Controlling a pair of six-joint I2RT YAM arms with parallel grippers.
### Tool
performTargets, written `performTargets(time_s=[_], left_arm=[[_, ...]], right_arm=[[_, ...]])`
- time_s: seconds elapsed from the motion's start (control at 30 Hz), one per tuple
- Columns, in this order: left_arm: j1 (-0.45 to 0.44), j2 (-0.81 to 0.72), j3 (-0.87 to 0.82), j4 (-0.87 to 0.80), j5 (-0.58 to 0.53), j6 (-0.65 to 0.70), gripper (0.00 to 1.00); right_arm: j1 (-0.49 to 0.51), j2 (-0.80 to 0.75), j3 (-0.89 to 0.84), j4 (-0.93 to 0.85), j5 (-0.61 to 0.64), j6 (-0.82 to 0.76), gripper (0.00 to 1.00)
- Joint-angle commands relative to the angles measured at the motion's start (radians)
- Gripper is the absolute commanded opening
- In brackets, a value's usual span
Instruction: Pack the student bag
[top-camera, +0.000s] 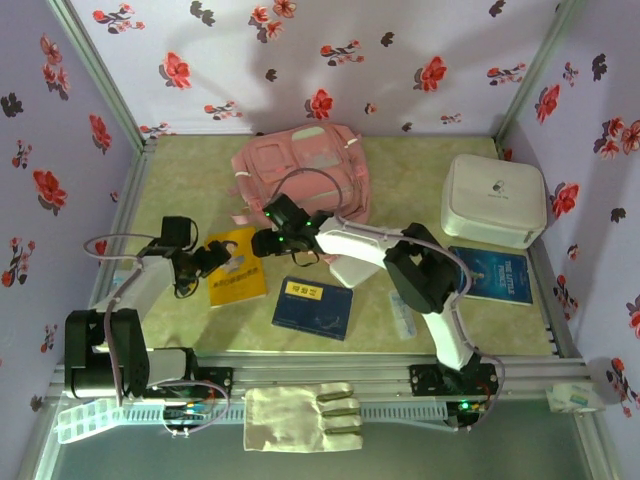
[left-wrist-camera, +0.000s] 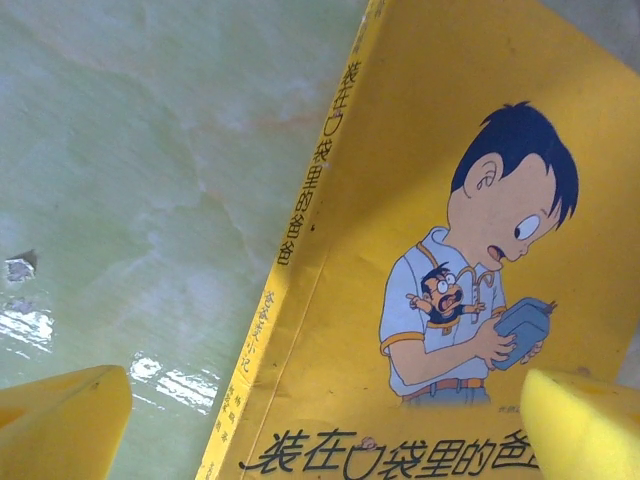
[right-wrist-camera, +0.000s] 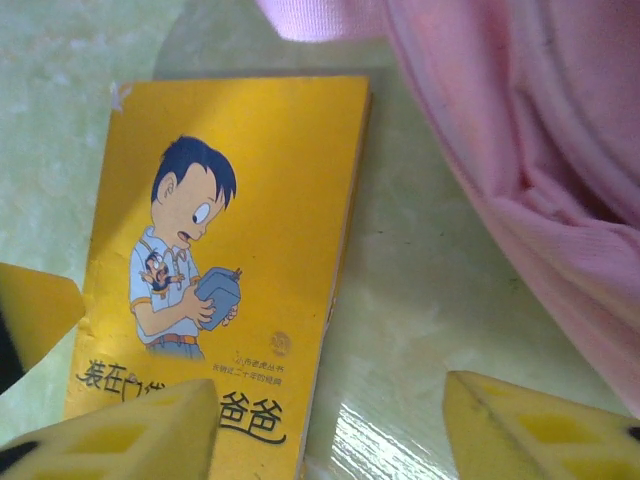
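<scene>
The student bag (top-camera: 300, 165), a soft pink backpack, lies at the back centre of the table, and its pink fabric (right-wrist-camera: 540, 150) fills the right side of the right wrist view. A yellow book (top-camera: 237, 265) with a cartoon boy on its cover lies flat in front of the bag. My left gripper (top-camera: 205, 258) hovers over the book's left side, open, its yellow fingers wide either side of the spine (left-wrist-camera: 290, 300). My right gripper (top-camera: 268, 240) stands open over the book's right edge (right-wrist-camera: 335, 300), one finger (right-wrist-camera: 120, 435) above the cover and the other above bare table. Neither gripper holds anything.
A dark blue book (top-camera: 313, 307) lies near the front centre, and a second blue book (top-camera: 492, 275) sits to the right. A white rounded box (top-camera: 494, 200) stands at the back right. A pale glove (top-camera: 300, 415) rests on the front rail. Flowered walls enclose the table.
</scene>
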Motion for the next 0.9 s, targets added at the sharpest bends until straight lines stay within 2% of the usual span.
performTargets(time_s=[0.0,0.37,0.57,0.87], left_arm=[[0.008,-0.017,-0.024,0.02,0.028,0.044,1.0],[0.009,0.009,-0.022,0.027,0.083,0.065,0.96],[0.008,0.035,-0.018,0.033,0.108,0.069,0.9],[-0.022,0.085,0.006,0.047,0.148,0.079,0.86]], right_arm=[[0.01,0.063,0.078,-0.077,0.0,-0.005,0.56],[0.01,0.18,0.173,-0.114,-0.047,0.012,0.42],[0.012,0.206,0.187,-0.127,-0.05,0.014,0.41],[0.012,0.239,0.188,-0.166,-0.022,0.021,0.33]])
